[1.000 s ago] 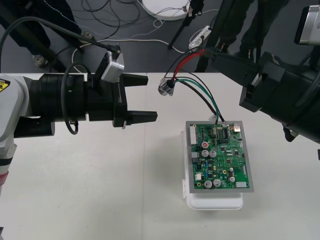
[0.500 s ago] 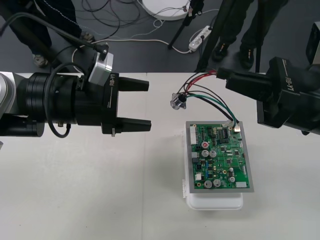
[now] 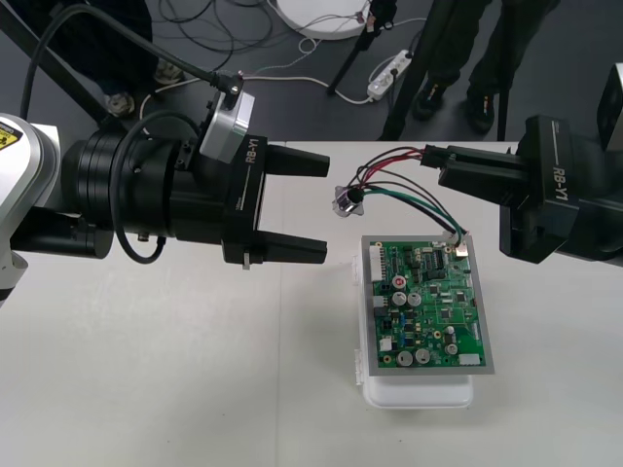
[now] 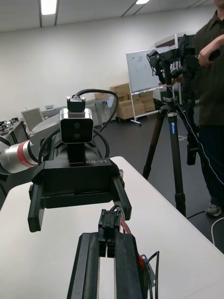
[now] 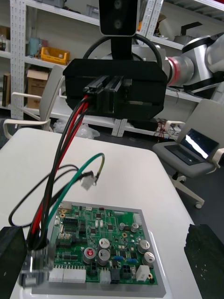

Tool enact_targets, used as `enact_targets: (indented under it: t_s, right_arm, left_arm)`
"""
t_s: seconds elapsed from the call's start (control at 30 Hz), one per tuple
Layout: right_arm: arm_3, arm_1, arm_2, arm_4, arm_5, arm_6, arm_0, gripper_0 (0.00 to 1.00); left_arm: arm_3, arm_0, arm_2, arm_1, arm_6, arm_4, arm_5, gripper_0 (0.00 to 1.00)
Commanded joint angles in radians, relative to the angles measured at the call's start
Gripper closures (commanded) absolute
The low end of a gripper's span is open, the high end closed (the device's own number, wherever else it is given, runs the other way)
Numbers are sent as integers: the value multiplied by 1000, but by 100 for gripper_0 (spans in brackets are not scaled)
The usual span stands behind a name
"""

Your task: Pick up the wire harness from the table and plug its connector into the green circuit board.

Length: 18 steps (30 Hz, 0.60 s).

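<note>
Advancing rightward, my left gripper (image 3: pixel 319 209) now stands spread wide at centre frame, just beside the dangling metal socket (image 3: pixel 345 200). My right gripper (image 3: pixel 435 163), upper right, clamps the wire harness (image 5: pixel 66 140) by its black plug (image 4: pixel 107 227), beyond the green circuit board (image 3: pixel 428 306). The wires look light and floppy, so I judge the rigid plug the surest hold.

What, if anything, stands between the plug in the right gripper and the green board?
Nothing separate does. The right gripper holds the plug raised beyond the board's far edge, and only the harness's own wires hang between them. The open left gripper stands off the board's far left corner, by the dangling socket.
</note>
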Motion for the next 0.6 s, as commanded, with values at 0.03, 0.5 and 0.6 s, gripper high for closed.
enact_targets:
  t_s: [0.03, 0.5, 0.6]
  right_arm:
    - [-4, 74, -38, 49, -24, 42, 8, 100]
    - [-6, 178, -38, 173, -95, 92, 18, 100]
    - [-6, 209, -36, 179, -109, 108, 18, 100]
  left_arm:
    - [-33, -38, -10, 29, -172, 26, 66, 0]
    - [-33, -54, -13, -14, -211, 112, 100, 0]
    - [-33, -66, -24, -20, -205, 112, 118, 0]
